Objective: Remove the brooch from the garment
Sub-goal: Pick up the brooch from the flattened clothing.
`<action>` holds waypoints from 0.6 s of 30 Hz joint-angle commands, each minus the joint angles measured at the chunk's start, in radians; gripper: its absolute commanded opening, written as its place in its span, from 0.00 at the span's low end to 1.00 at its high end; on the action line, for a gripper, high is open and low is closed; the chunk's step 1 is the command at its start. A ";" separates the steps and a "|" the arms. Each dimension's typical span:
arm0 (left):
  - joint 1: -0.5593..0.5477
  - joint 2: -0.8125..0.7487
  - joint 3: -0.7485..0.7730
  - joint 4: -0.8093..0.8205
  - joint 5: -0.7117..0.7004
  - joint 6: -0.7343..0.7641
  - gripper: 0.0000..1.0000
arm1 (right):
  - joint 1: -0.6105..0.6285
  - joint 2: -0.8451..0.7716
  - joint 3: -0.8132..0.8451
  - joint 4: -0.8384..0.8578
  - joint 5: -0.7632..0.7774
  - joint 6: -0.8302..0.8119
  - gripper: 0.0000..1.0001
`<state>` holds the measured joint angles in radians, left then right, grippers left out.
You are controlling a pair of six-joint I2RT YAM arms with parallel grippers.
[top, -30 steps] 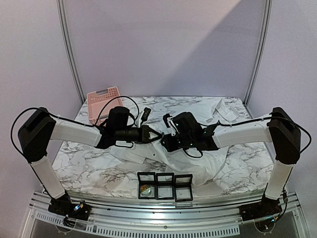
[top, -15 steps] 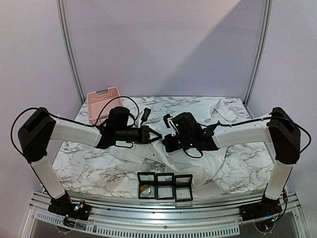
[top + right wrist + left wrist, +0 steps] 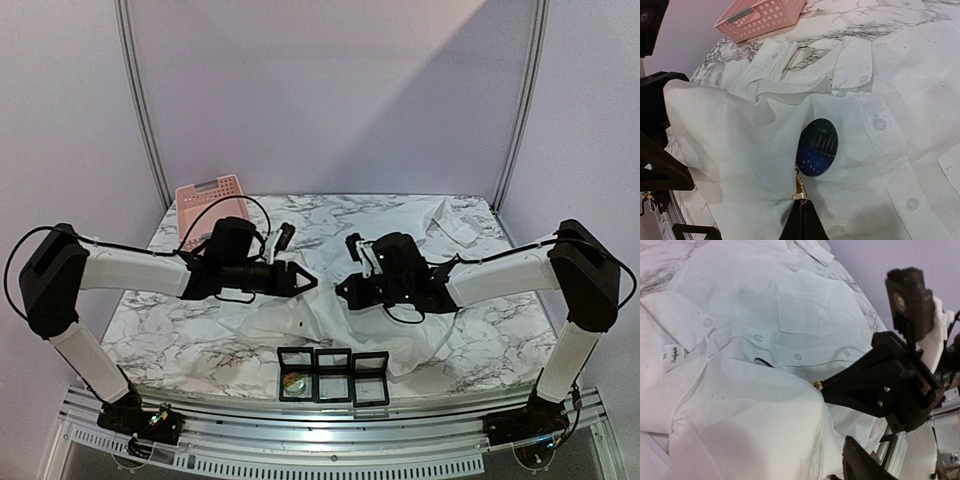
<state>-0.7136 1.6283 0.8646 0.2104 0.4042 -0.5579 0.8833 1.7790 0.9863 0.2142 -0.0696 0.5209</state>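
**Clamped on brooch, not yet freed**

Spotted the pink basket [image 3: 760, 20] at far back left, well apart from the work. Found the left gripper [image 3: 311, 283] up against a raised fold of the garment [image 3: 805, 315] — couldn't tell clenched or released, cloth over the fingertips. Located the brooch [image 3: 816, 146], blue oval, lying flat on the shirt front just beside the button placket, mid-table between the two arms. Found the right gripper [image 3: 800, 209] clenched on the gold clasp at the brooch's lower end, cloth puckered around the tips. Rated progress about halfway: fabric tensioned and pin end grasped — done. Left to do: pulling the pin clear of the cloth and lifting away. Couldn't confirm the pin through or out of the fabric.
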 commanded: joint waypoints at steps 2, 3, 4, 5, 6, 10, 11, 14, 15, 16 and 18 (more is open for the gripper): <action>-0.015 -0.090 0.014 -0.169 -0.102 0.129 0.65 | -0.012 -0.067 -0.045 0.086 -0.052 -0.026 0.00; -0.015 -0.101 0.029 -0.195 -0.107 0.155 0.65 | -0.016 -0.072 -0.053 0.089 -0.054 -0.033 0.00; -0.015 -0.109 0.049 -0.230 -0.111 0.181 0.66 | -0.020 -0.082 -0.060 0.095 -0.059 -0.038 0.00; -0.015 -0.112 0.071 -0.277 -0.113 0.212 0.67 | -0.024 -0.090 -0.066 0.099 -0.064 -0.047 0.00; -0.015 -0.112 0.100 -0.319 -0.114 0.244 0.68 | -0.028 -0.096 -0.071 0.101 -0.072 -0.054 0.00; -0.014 -0.081 0.219 -0.468 -0.075 0.395 0.72 | -0.040 -0.121 -0.083 0.108 -0.107 -0.090 0.00; -0.014 -0.070 0.243 -0.494 -0.056 0.421 0.73 | -0.044 -0.128 -0.088 0.112 -0.124 -0.097 0.00; -0.014 -0.014 0.321 -0.589 0.071 0.524 0.75 | -0.054 -0.140 -0.091 0.106 -0.165 -0.123 0.00; -0.015 0.003 0.347 -0.620 0.106 0.550 0.77 | -0.056 -0.143 -0.094 0.105 -0.175 -0.132 0.00; -0.015 0.016 0.373 -0.653 0.118 0.575 0.79 | -0.059 -0.149 -0.097 0.103 -0.180 -0.136 0.00; -0.015 0.020 0.401 -0.678 0.083 0.600 0.80 | -0.064 -0.163 -0.103 0.093 -0.188 -0.146 0.00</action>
<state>-0.7155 1.6077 1.2129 -0.3038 0.4339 -0.0956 0.8295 1.6608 0.9016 0.2935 -0.1993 0.4191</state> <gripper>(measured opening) 0.793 0.005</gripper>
